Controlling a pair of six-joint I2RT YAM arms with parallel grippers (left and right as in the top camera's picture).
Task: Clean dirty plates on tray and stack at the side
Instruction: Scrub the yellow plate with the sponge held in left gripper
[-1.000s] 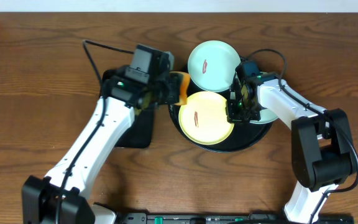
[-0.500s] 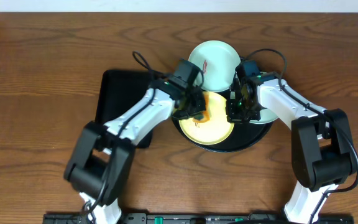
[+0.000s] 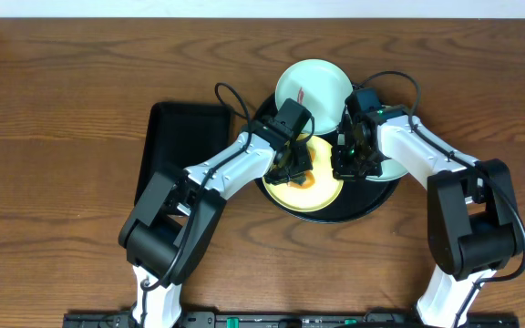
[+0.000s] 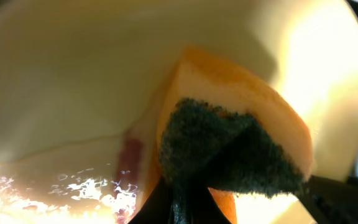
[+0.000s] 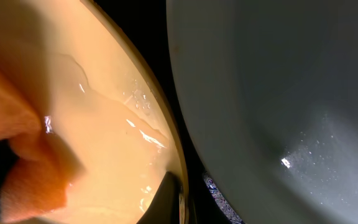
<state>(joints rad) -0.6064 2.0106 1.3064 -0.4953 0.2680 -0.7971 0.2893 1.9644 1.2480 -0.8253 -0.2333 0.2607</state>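
The pale yellow plate point(image 3: 322, 193) lies on the round black tray point(image 3: 365, 206). My left gripper point(image 3: 292, 166) is shut on an orange sponge point(image 3: 301, 175) with a dark scrub pad point(image 4: 229, 149) and presses it on this plate point(image 4: 55, 81), beside a reddish smear point(image 4: 129, 155). My right gripper point(image 3: 347, 160) is shut on the yellow plate's right rim point(image 5: 176, 180). A mint-white plate point(image 3: 313, 87) with a red smear leans at the tray's back. Another mint-white plate point(image 3: 393, 169) lies at the right, mostly under my right arm; it also shows in the right wrist view point(image 5: 278, 93).
A rectangular black tray point(image 3: 179, 141) lies left of the round tray, under my left arm. Bare wooden table point(image 3: 53, 137) surrounds both trays. A cable loops above the right arm.
My left gripper has carried the sponge from above the round tray's left edge to the right, down onto the yellow plate, beside the smear. The right arm has not moved.
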